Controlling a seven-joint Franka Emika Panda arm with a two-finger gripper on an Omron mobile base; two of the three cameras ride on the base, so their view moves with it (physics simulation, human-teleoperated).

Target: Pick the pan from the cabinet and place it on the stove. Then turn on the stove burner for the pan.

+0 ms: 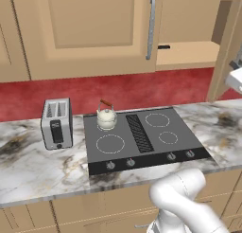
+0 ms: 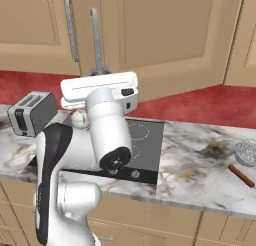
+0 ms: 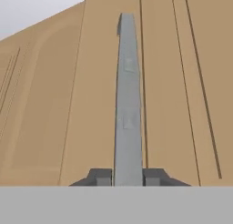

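Pincer [image 3: 128, 176] clenched on cabinet [image 3: 54, 104] door's silver bar handle [image 3: 128, 100]; cream kettle [image 1: 107, 116] sits on stove [image 1: 142, 137].

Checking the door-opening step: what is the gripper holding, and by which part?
The gripper is closed around the cabinet door's silver bar handle, near one end, a finger on each side.

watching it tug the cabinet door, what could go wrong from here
1. The gripper straddles the door's silver handle low, near its end; it could slip off.
2. The door looks partly open beside the arm, so it might bump it.
3. A kettle occupies one burner of the stove.
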